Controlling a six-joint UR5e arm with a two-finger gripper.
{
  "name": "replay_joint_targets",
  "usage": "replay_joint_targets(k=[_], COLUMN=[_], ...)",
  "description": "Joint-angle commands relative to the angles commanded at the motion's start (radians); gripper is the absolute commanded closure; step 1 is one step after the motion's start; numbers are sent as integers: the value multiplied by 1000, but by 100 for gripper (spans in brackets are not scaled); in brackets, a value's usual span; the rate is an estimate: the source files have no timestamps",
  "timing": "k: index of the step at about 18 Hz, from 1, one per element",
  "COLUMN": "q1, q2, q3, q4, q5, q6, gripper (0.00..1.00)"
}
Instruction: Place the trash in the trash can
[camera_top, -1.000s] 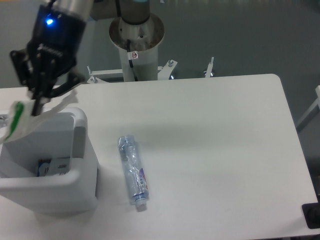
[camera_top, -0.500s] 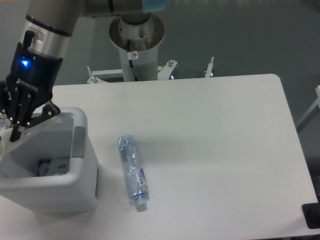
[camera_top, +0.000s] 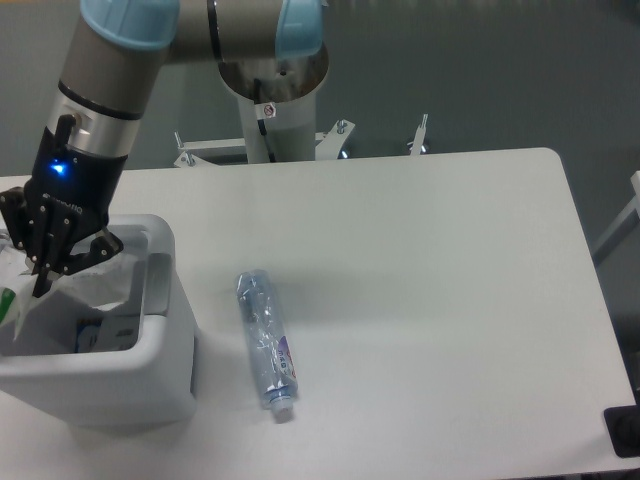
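Surface: white table (camera_top: 420, 270) under a grey floor background, with the arm's pedestal at the far edge.
Trash can: the trash can (camera_top: 150, 375) sits at the near left corner, with its opening facing up and a small printed item already lying at the bottom.
Gripper: the gripper (camera_top: 42, 285) hangs at the can's far left rim, fingers drawn narrow and pinching the trash.
Trash: the trash (camera_top: 85, 285) now droops inside the can's opening — a green mark shows at the far left edge of view, just beside the rim.
Change: a second ago the wrapper was held higher, above the far rim; since then the arm has come down and slid left, so most of the white sheet has dropped below rim level.
Meaning: placement looks nearly done — what remains, by my reading, is letting go so the wrapper falls in rather than catching on the rim.
Bystander: a crushed clear bottle (camera_top: 266, 343) lies on the table right of the can, apart from it.
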Motion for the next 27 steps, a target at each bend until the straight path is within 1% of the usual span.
replay_joint_targets(k=[1, 2, 3, 6, 8, 10, 14, 17, 19, 23, 27], q1=[2, 3, 3, 23, 78, 110, 227, 305, 343, 374, 399], q2=[3, 6, 15, 37, 64, 81, 109, 110, 109, 104, 104], q3=[5, 6, 8, 9, 9, 8, 0, -1, -6, -18, -28], q4=[0, 0, -2, -2, -2, -3, -2, -5, -6, -17, -20], q5=[0, 0, 3, 5, 5, 18, 96, 193, 260, 383, 449], q6=[0, 0, -2, 0, 2, 9, 12, 15, 67, 205, 305], gripper=[38, 23, 0, 0, 0, 0, 0, 0, 0, 0, 0])
